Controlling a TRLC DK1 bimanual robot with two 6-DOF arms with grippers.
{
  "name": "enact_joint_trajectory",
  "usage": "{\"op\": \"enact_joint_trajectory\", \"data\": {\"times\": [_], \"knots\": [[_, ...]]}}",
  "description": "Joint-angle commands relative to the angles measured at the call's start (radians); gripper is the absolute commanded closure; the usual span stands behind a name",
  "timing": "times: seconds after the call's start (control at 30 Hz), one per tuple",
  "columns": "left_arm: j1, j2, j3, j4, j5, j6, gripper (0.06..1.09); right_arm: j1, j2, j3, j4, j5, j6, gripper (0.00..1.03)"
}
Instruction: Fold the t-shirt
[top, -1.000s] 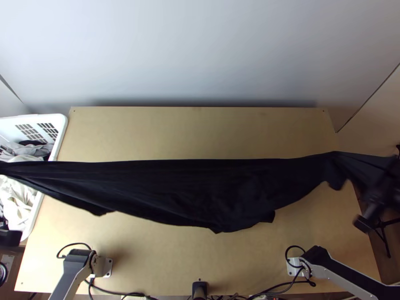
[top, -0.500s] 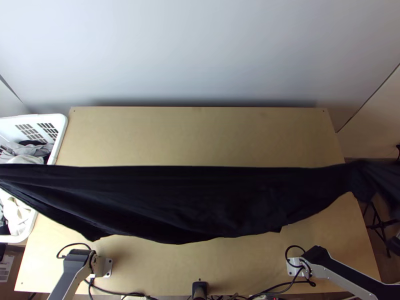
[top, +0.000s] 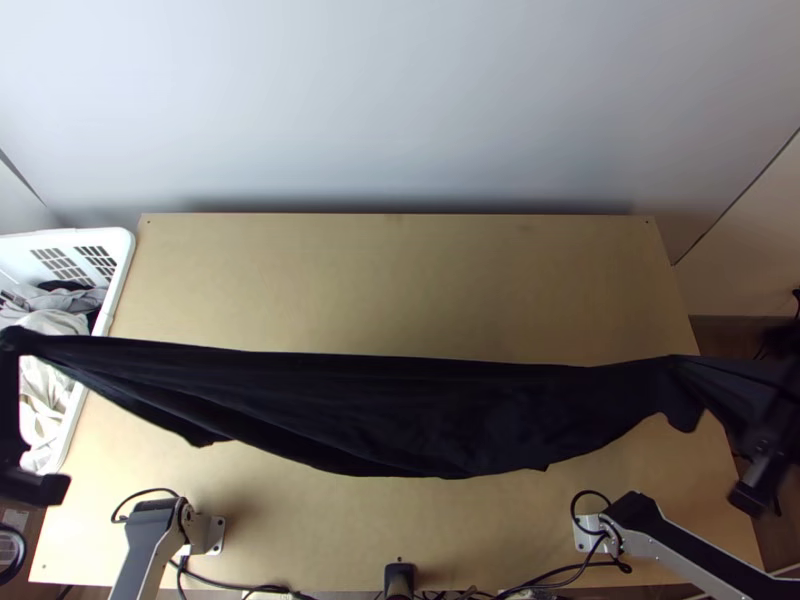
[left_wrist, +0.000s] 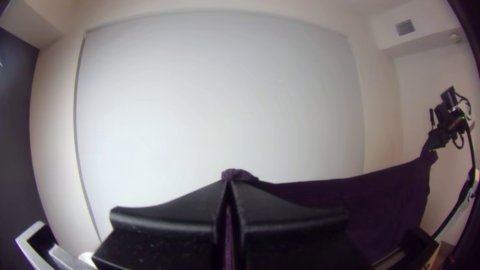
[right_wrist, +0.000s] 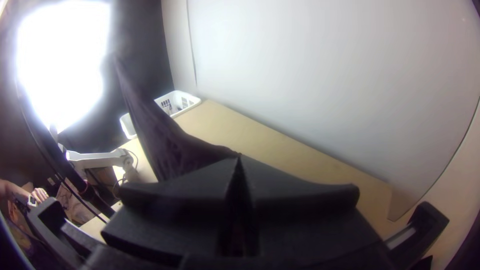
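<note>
The left pincer and right pincer are each clamped on an end of the black cloth t-shirt, suspending it stretched above the light wooden desk, probably to smooth creases so it folds neatly.

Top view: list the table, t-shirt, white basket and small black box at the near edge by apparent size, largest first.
1. Table
2. T-shirt, stretched wide across the view
3. White basket
4. Black box
</note>
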Motion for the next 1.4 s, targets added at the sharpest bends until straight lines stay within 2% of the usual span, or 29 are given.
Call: {"op": "enact_joint_trajectory", "data": {"times": [0.0,0.37,0.57,0.77,1.0,1.2,1.37], "knots": [[0.059,-0.048,-0.166,0.06,0.021,-0.043,1.05,0.011,0.017,-0.114,0.063,-0.024,-0.005,1.0],[0.091,-0.088,-0.416,0.175,0.017,-0.057,1.05,0.029,0.101,-0.295,0.267,-0.024,-0.028,1.0],[0.089,-0.053,-0.557,0.354,0.017,-0.091,1.05,0.006,0.155,-0.4,0.402,-0.022,-0.048,1.0],[0.063,0.115,-0.621,0.531,-0.012,-0.122,1.05,-0.014,0.248,-0.44,0.479,-0.025,-0.064,1.0],[-0.084,0.311,-0.669,0.712,-0.117,-0.112,1.05,-0.077,0.377,-0.451,0.6,-0.039,-0.077,1.0],[-0.133,0.473,-0.701,0.854,-0.196,-0.1,1.05,-0.132,0.502,-0.434,0.692,-0.047,-0.078,1.0],[-0.141,0.616,-0.698,0.939,-0.219,-0.082,1.05,-0.192,0.615,-0.41,0.764,-0.05,-0.077,1.0]]}}
